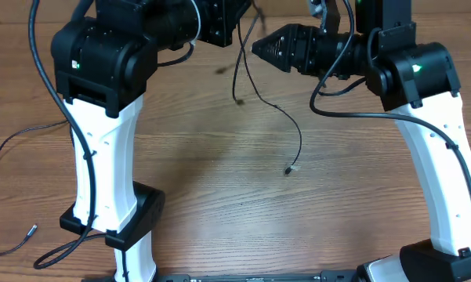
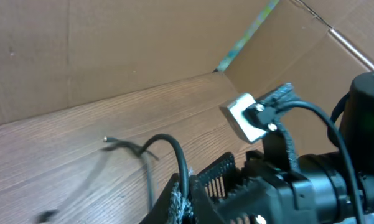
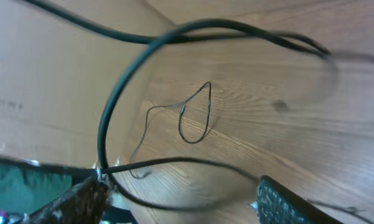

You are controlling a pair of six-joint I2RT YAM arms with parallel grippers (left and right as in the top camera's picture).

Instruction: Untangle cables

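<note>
**Cables dangle between two claws at twelve o'clock**

The left claw [image 2: 188, 198] is clamped closed. A black cord rises out of its tip, so it looks to be gripping the cables [image 1: 237, 78]. The right claw [image 3: 180, 202] stands wide, with its fingers [image 3: 81, 199] well apart. A strand crosses the gap between them but nothing is pinched.

From overhead, both claws meet near twelve o'clock of the tabletop [image 1: 219, 211], and the cords drop from between them. One short strand ends just below. A longer one trails toward five o'clock and finishes in a small plug end [image 1: 288, 169] near the centre. A separate loose cord [image 1: 16, 139] lies well apart at nine o'clock.

Judging by the sag and the loose curves, these cords are very light and soft, with enough spring to hold a bend. They should follow whatever pulls them and keep some of their curve when they are let go. The jacket looks smooth, so a half-hearted pinch may let a strand slide through. A hard tug would likely tighten any knot.

The best hold for the open claw seems to be on the strand just below the other claw's grip. That is close to where the cords cross, and away from the plug end, which could snag.
</note>
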